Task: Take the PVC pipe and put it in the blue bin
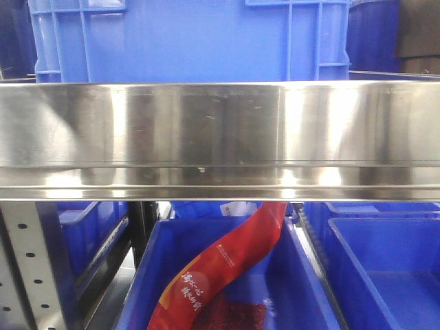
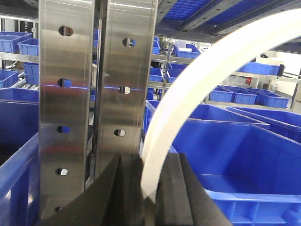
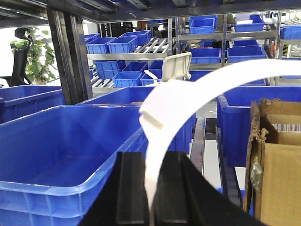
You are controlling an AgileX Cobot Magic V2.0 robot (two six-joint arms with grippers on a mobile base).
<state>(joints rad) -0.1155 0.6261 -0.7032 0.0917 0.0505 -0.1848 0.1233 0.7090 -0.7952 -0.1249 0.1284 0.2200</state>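
No PVC pipe shows in any view. In the left wrist view my left gripper (image 2: 149, 162) has its black jaws close together on the end of a white curved strap (image 2: 197, 80) that arches up and to the right. A large blue bin (image 2: 244, 155) lies just right of it. In the right wrist view my right gripper (image 3: 153, 157) is shut on a similar white strap (image 3: 169, 103) with a buckle-like head. A big blue bin (image 3: 56, 155) lies to its left. Neither gripper shows in the front view.
A perforated steel shelf upright (image 2: 70, 94) stands right in front of the left gripper. A cardboard box (image 3: 277, 160) is right of the right gripper. The front view is filled by a steel shelf rail (image 1: 220, 137), with a blue bin (image 1: 316, 275) holding a red bag (image 1: 220, 268) below.
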